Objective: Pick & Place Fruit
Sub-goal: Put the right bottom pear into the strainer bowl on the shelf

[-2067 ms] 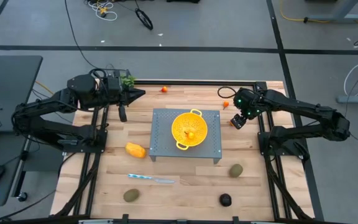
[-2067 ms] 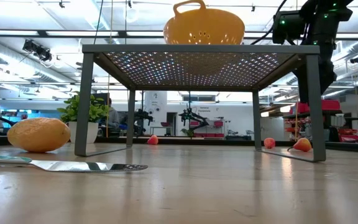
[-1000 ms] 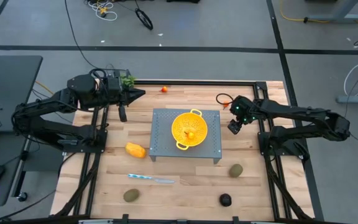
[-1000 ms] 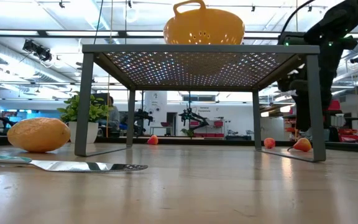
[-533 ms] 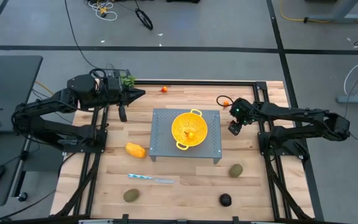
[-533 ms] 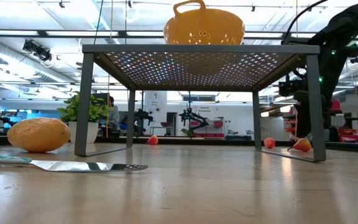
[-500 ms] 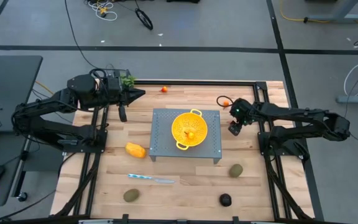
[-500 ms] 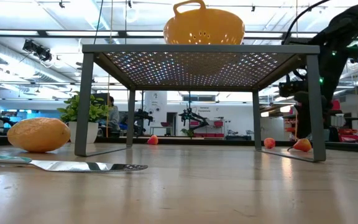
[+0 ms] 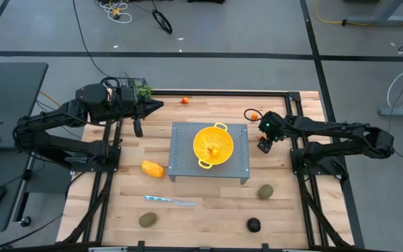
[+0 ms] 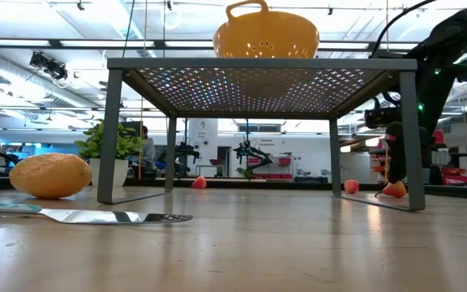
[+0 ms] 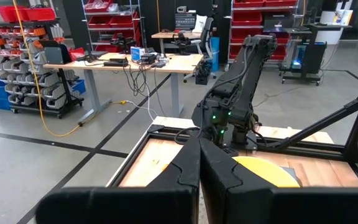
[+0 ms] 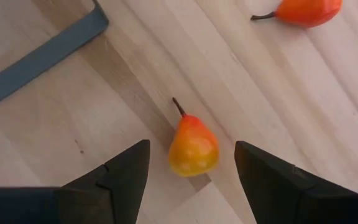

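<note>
- The right gripper [image 12: 191, 163] hangs low over the wooden table [image 9: 201, 203], just beside the right edge of the grey perforated stand [image 9: 238, 168]. Its fingers are spread wide and hold nothing.
- Between those fingers, on the boards, lies a small orange-red pear-shaped fruit [image 12: 192, 147] with a dark stem; neither finger touches it.
- A second orange-red fruit [image 12: 308, 10] lies near the first, farther from the stand; from above it shows by the table's back edge [image 9: 254, 116].
- A leg of the stand [image 12: 42, 53] runs close past the right gripper.
- A yellow colander [image 9: 213, 144] sits on top of the stand with one small orange fruit [image 9: 215, 151] inside.
- The left gripper [image 11: 199, 163] waits at the back left corner of the table, fingers pressed together and empty, next to a leafy green bunch [image 9: 143, 89].
- A third tiny red fruit [image 9: 185, 101] sits near the back edge, well apart from either gripper.
- A yellow-orange oblong fruit [image 9: 152, 169] lies just left of the stand.
- A silvery knife [image 9: 170, 201] lies in front of the stand, with a brownish-green oval [image 9: 147, 220] beyond it near the front edge.
- Another brownish-green oval [image 9: 266, 192] lies to the stand's front right, and a small blackish round fruit [image 9: 254, 225] sits by the front edge.
</note>
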Motion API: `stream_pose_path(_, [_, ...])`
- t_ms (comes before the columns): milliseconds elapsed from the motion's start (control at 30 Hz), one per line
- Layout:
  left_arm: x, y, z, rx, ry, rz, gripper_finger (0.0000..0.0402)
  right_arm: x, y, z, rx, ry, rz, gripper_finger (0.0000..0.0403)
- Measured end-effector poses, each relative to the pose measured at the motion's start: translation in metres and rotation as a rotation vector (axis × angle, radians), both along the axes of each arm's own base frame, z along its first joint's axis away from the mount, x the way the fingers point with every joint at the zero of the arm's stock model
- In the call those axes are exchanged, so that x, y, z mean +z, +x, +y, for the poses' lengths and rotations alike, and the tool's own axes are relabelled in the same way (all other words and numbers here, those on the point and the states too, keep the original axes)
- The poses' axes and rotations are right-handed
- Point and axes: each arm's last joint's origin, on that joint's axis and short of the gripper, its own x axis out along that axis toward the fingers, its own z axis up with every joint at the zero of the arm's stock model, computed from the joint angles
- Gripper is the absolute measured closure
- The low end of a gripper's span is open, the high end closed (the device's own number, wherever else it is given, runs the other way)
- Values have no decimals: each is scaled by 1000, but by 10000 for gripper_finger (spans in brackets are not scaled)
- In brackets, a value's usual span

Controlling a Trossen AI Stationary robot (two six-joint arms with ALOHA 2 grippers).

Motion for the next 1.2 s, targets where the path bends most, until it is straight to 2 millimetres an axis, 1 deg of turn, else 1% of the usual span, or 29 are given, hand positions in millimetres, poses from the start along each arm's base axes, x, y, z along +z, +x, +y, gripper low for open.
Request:
stream_pose_path(533, [0, 0, 0, -9, 10, 3, 397, -2, 0, 0, 2, -1, -1, 157])
stream_pose_path(833, [0, 0, -1, -28, 8, 3, 397, -10, 3, -2, 2, 21, 40, 157])
stream_pose_path(1200, [0, 0, -1, -28, 18, 5, 397, -10, 4, -2, 3, 23, 40, 157])
